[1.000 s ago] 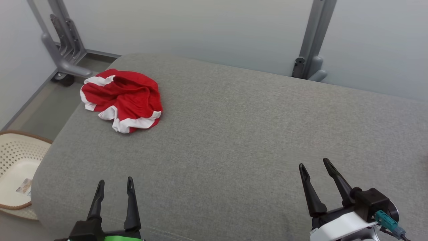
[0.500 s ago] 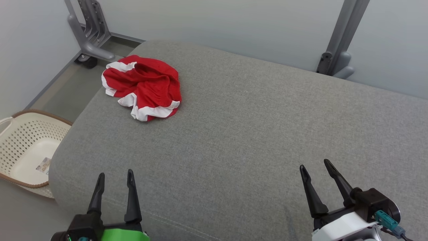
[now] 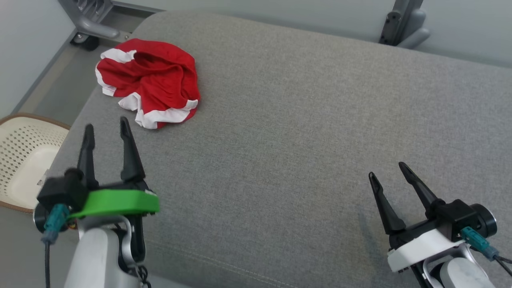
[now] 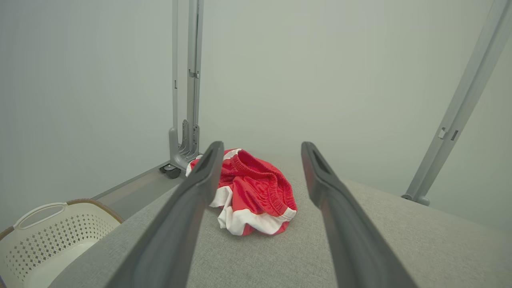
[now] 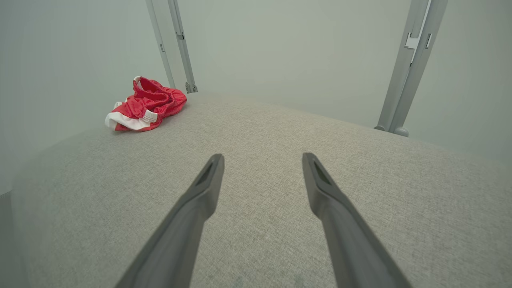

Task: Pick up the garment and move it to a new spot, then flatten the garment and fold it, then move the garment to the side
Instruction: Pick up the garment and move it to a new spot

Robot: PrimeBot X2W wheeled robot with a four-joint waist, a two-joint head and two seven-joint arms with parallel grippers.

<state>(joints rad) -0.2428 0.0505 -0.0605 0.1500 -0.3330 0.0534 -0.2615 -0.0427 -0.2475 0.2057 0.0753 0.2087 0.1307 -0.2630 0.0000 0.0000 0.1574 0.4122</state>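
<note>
Well toward the far left corner of the grey cushion lies the garment, a pair of red shorts with white trim, crumpled into a loose heap. A white-edged hem is turned toward the cushion's near side, and a gathered elastic waistband shows along the top of the heap in the left wrist view. It rests on the cushion, at the left edge and reaching slightly over it.

Above the left part of the cushion, the left gripper hovers on its green-collared wrist. Its two dark fingers are spread apart with nothing between them, and the tips point toward the cushion's far left corner. They stop short of the fabric and do not touch it. In the left wrist view the heap sits framed between the two fingers, further along the cushion.

Over the near right part of the cushion sits the right gripper on its white wrist. Its fingers are likewise spread and empty, well apart from the shorts.

Beside the cushion's left edge, down on the floor, stands a cream perforated basket with a brown rim. Behind the cushion's far edge, a grey metal post rises at the right and a grey wheeled frame stands off the far left corner, both against a pale wall.
</note>
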